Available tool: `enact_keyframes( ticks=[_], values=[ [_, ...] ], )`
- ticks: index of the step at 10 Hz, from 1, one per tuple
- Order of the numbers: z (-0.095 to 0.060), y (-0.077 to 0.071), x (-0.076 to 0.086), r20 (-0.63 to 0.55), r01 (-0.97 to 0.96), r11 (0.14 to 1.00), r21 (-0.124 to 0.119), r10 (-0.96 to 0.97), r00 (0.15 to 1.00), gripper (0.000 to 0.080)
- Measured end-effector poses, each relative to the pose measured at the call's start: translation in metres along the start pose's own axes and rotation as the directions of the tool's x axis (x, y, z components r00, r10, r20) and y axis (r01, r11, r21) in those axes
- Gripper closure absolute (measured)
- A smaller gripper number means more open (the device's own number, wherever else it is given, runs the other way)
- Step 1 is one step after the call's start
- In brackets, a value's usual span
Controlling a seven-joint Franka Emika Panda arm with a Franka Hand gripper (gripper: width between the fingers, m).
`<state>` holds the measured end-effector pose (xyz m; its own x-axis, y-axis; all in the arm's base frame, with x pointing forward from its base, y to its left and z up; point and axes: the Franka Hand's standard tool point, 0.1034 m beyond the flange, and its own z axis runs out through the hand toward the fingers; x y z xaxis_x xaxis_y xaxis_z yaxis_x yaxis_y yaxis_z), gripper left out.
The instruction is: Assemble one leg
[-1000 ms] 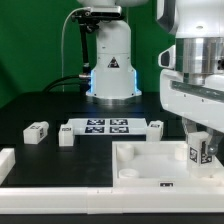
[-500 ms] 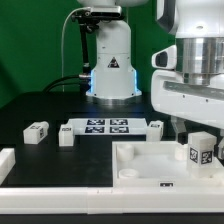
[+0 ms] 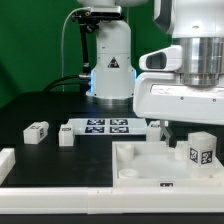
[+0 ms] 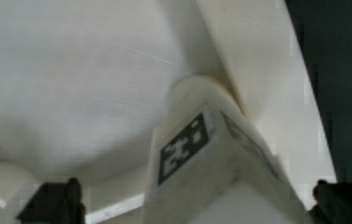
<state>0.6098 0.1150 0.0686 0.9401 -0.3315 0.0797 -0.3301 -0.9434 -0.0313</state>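
One leg (image 3: 203, 151) stands upright at the corner of the white panel (image 3: 140, 160) on the exterior view's right, apparently seated in its socket. The pincer (image 4: 194, 200) hovers above it, released, fingers spread well clear of either side. That leg looks done, though how firmly it sits I cannot tell. Three more legs (image 3: 37, 131) lie on the counter (image 3: 30, 100) near the marker board (image 3: 105, 126), untouched

Gripper (image 3: 188, 128): fingers visible below arm housing in exterior view; jaws open.
Fingertips (image 4: 52, 199): cropped by wrist frame edge.
Leg (image 3: 203, 151): base concealed behind panel (image 3: 140, 170) wall.
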Motion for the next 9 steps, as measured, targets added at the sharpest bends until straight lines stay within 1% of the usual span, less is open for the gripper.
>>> enact_keyframes(
  ticks=[2, 3, 4, 5, 6, 8, 9],
  values=[
    [0.0007, -0.0007, -0.0015, 0.002, 0.199, 0.980, -0.001, -0.199, 0.980, 0.0150],
    [0.0008, -0.0019, -0.0023, 0.002, 0.240, 0.971, 0.000, -0.240, 0.971, 0.0150],
    [0.0007, -0.0019, -0.0024, 0.002, 0.338, 0.941, -0.007, -0.338, 0.941, 0.0150],
    [0.0006, -0.0022, -0.0025, 0.002, 0.382, 0.924, -0.010, -0.382, 0.924, 0.0150],
    [0.0003, -0.0018, -0.0021, 0.004, 0.482, 0.876, -0.023, -0.482, 0.876, 0.0150],
    [0.0010, -0.0006, -0.0018, 0.005, 0.484, 0.875, -0.025, -0.484, 0.875, 0.0150],
    [0.0012, -0.0005, -0.0019, 0.005, 0.484, 0.875, -0.025, -0.484, 0.875, 0.0284]
  ],
)
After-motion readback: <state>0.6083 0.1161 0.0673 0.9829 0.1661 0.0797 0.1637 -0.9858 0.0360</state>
